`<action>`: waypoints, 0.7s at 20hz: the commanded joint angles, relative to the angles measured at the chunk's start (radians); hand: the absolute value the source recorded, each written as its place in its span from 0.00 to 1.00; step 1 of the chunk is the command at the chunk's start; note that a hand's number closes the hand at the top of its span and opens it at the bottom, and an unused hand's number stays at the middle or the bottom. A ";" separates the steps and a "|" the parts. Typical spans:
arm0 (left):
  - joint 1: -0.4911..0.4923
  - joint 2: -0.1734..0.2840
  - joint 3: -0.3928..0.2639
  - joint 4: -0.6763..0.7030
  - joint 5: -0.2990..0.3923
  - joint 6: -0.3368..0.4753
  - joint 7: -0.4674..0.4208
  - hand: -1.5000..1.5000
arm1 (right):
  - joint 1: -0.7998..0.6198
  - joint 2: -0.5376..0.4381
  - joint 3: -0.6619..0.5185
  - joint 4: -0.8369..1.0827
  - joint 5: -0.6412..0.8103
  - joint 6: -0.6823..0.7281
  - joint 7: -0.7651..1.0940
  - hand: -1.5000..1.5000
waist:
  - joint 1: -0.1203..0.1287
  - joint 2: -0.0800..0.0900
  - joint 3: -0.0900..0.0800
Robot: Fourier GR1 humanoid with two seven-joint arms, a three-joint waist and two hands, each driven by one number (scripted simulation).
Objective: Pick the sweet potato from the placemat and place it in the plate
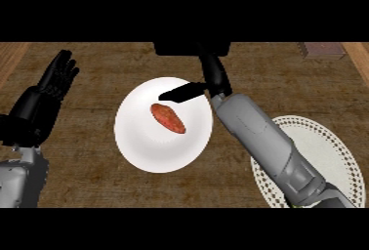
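Head view, steeply down on a brown wooden counter (pixel 93 185). At far left, the left hand (pixel 57 73), black, fingers straight and spread, pointing up toward the top edge, holding nothing and touching nothing; below it a black wrist section, then a grey forearm (pixel 16 183) running out at the lower left corner. Just right of that, near the middle, a white round plate (pixel 151 151), seen taller than wide, lying flat on the counter. On the plate, slightly above its centre, the sweet potato (pixel 168 118): reddish-orange, elongated, tilted from upper left to lower right, lying free on the white surface. Above the sweet potato, over the plate's upper edge, the right hand (pixel 184 93), black, fingers pointing up toward the top edge, thumb stretched leftward, its tip just above the sweet potato's upper end but apart from it, nothing between fingers and thumb. That hand's palm and fingers rising toward a dark block at the top edge. Further right, the grey right forearm (pixel 263 136), slanting from the plate's right rim down to the lower right. Under that forearm, a white round lace-edged placemat (pixel 324 146), partly hidden by the arm, with nothing visible on its exposed part. At top right, a small reddish-brown block (pixel 322 49) near the counter's edge.
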 commanded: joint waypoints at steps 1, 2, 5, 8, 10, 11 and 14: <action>0.005 -0.010 0.010 0.065 -0.013 -0.004 -0.061 0.50 | 0.099 -0.077 -0.067 -0.033 -0.023 0.083 -0.091 0.00 | -0.020 -0.001 0.000; -0.061 0.023 0.039 0.018 0.018 -0.003 0.043 0.50 | 0.108 -0.085 -0.079 -0.048 -0.027 0.116 -0.093 0.00 | -0.019 -0.003 0.000; 0.000 -0.014 0.008 0.044 -0.028 0.008 -0.042 0.50 | 0.159 -0.161 -0.114 -0.059 -0.022 0.193 -0.150 0.00 | -0.021 -0.003 0.000; 0.031 0.030 0.037 -0.032 0.006 -0.033 0.015 0.50 | 0.165 -0.221 -0.153 -0.022 -0.017 0.289 -0.177 0.00 | -0.011 -0.002 0.000; 0.011 -0.035 -0.005 0.029 -0.041 0.018 -0.039 0.50 | 0.153 -0.292 -0.195 -0.007 -0.040 0.377 -0.190 0.00 | -0.015 0.000 0.000; -0.035 -0.009 0.025 0.044 -0.006 -0.005 -0.007 0.50 | 0.183 -0.305 -0.190 -0.002 -0.021 0.397 -0.225 0.00 | -0.016 0.000 0.000; -0.052 0.013 0.066 0.096 0.030 -0.044 -0.028 0.50 | 0.170 -0.304 -0.229 0.001 0.006 0.414 -0.215 0.00 | -0.014 -0.001 0.000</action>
